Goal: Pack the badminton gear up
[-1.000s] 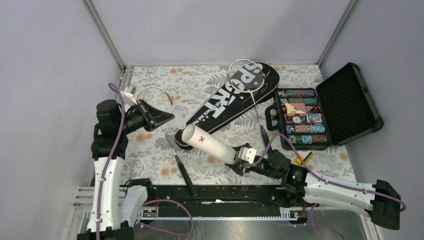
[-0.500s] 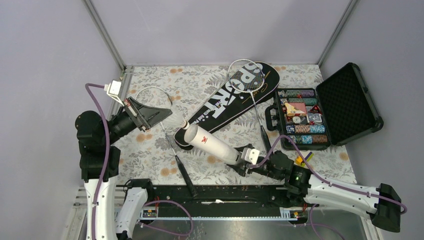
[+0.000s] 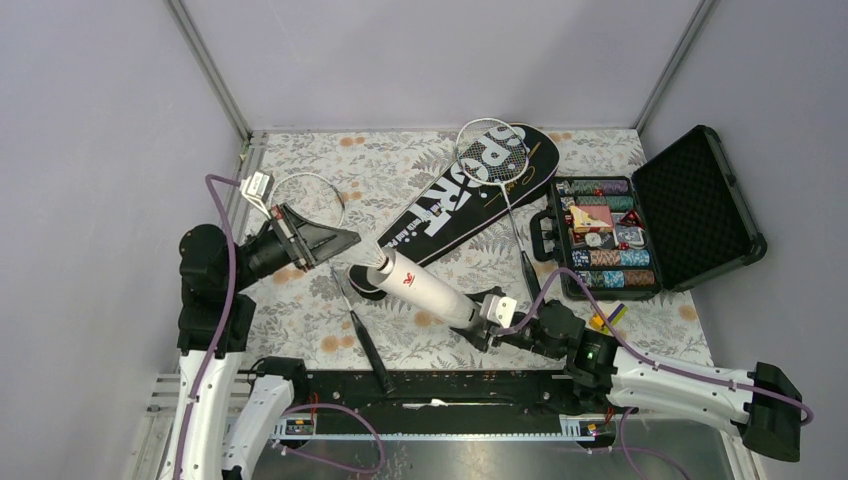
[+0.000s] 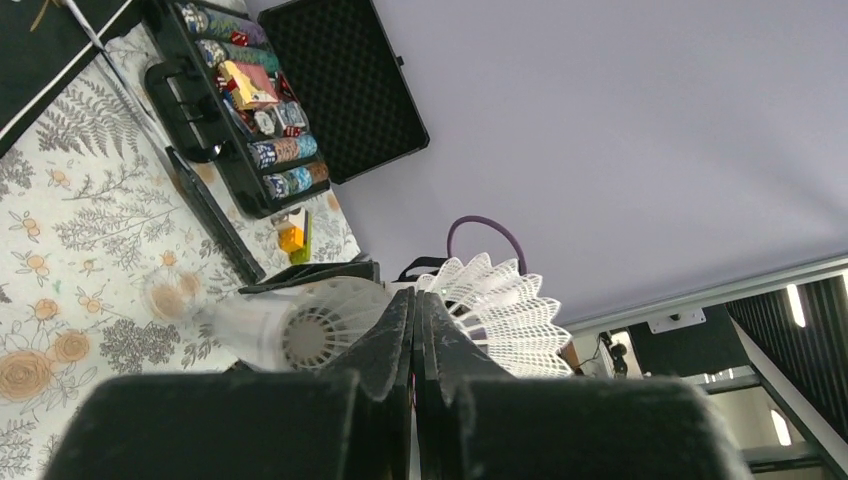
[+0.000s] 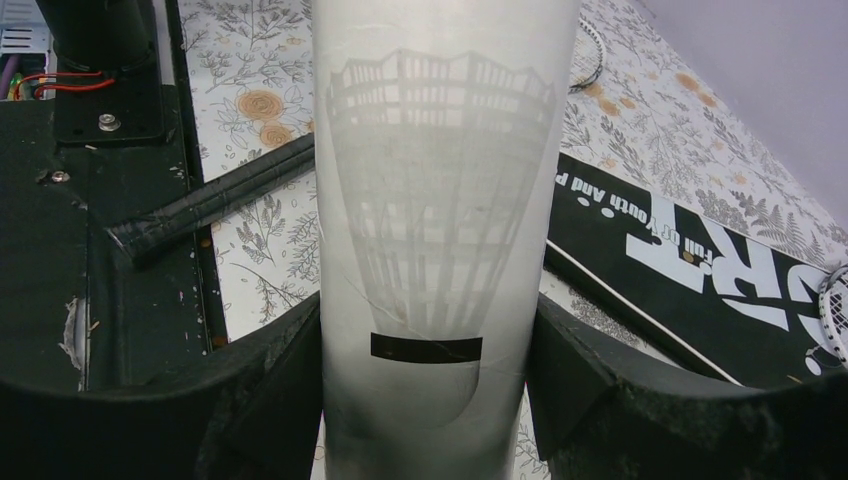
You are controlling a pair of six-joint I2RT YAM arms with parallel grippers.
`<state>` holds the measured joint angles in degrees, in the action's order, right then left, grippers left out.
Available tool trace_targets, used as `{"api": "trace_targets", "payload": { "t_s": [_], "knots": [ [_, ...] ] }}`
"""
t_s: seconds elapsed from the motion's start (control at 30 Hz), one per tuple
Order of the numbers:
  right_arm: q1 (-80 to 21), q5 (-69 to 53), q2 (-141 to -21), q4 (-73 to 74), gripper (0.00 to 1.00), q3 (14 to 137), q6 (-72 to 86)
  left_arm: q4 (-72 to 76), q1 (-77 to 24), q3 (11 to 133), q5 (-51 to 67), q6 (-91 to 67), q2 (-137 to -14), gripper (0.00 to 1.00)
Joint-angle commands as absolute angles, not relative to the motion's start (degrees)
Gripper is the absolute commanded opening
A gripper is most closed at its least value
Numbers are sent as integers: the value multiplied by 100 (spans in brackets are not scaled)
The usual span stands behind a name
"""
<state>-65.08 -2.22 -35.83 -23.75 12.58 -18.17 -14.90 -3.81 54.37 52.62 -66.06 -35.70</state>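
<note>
My left gripper is shut on the mesh skirt of a white shuttlecock and holds it at the open mouth of the white cardboard tube. In the left wrist view the shuttlecock sticks out beside the closed fingertips. My right gripper grips the tube's near end and holds it tilted; the tube fills the right wrist view. One racket lies on the black SPORT bag. The other racket lies at the left under the tube.
An open black hard case with coloured poker chips stands at the right. A small yellow object lies in front of it. The black arm-mount rail runs along the near edge. Grey walls close in the floral tablecloth.
My left arm has swung the shuttlecock right and up to the tube's mouth. The right gripper keeps hold of the tube, which has shifted slightly.
</note>
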Motion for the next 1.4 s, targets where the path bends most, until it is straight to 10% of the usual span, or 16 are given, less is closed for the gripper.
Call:
{"api": "trace_targets", "payload": {
  "t_s": [0.0, 0.9, 1.2, 1.37],
  "knots": [
    [-6504, -299, -3710, -3343, 40, 1597, -1739, -1158, -625, 5168, 5014, -6574, -3533, 0],
    [-6506, -376, -3575, -3204, 39, 1513, -1469, -2676, -1339, 5502, 4263, -5323, -3775, 0],
    [-6504, -361, -3404, -3143, 40, 1495, -1536, -3915, -1449, 6177, 4601, -4193, -4127, 53],
    [-6504, -475, -3076, -2903, 40, 1478, -1488, -4298, -1449, 6406, 4583, -3876, -4079, 60]
  ]
}}
